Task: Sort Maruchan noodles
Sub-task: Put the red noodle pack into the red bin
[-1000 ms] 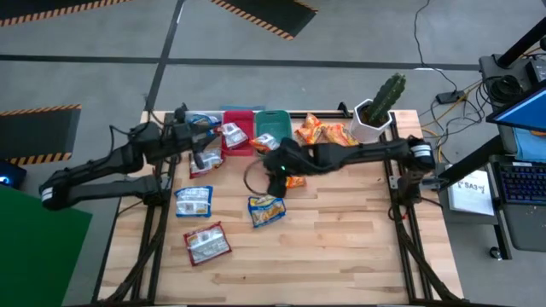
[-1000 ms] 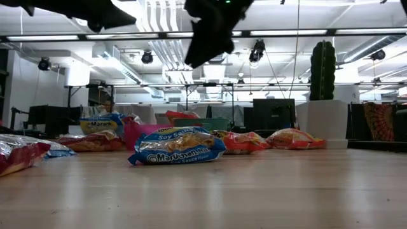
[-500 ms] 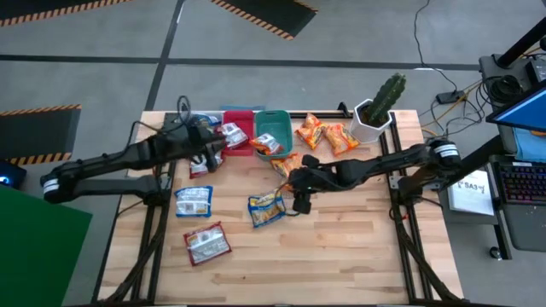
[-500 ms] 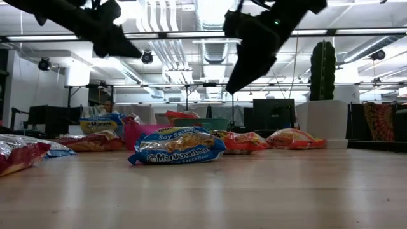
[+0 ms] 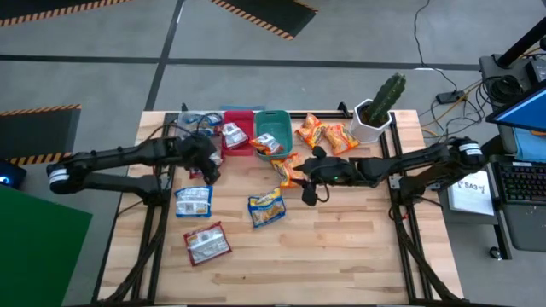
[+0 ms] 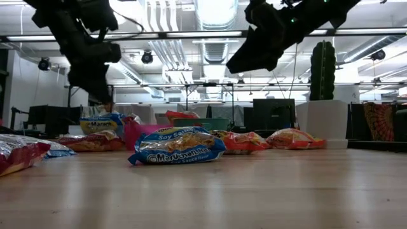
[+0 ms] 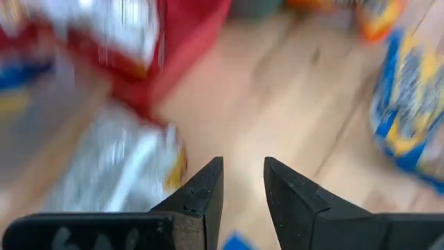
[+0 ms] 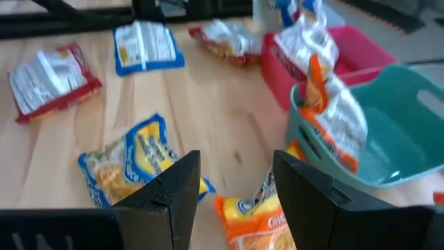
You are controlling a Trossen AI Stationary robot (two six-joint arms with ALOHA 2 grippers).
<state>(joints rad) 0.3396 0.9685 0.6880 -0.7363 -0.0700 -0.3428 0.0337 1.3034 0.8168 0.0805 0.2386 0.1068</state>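
Movement over the last second is mostly a repositioning. The left gripper (image 5: 207,169) has slid a little toward the front of the surface (image 5: 341,247) and now hangs over a red-trimmed packet (image 5: 199,168) lying loose just beside the red bin (image 5: 241,113). Its jaws stand narrowly apart with nothing between them. The right gripper (image 5: 308,194) has drawn back from the teal bin (image 5: 275,113) toward its own side and hovers just beside a loose orange packet (image 5: 288,170), jaws released and empty. My reading is that one drop-off is over and both arms are lining up their next picks. Counted from left to right, there are three bins: a clear bin (image 5: 194,119) showing one blue packet, the red bin with one red-trimmed packet (image 5: 232,135), and the teal bin with one orange-trimmed packet (image 5: 266,143). Loose on the surface lie seven Maruchan noodles packets:

- the red-trimmed one under the left arm
- a blue packet (image 5: 193,200)
- a red packet (image 5: 207,243) nearest the front
- a blue-and-yellow packet (image 5: 266,209)
- the orange one
- two more orange packets (image 5: 324,134) beside the single potted cactus (image 5: 375,109)

That makes about ten in sight, three of them sorted.
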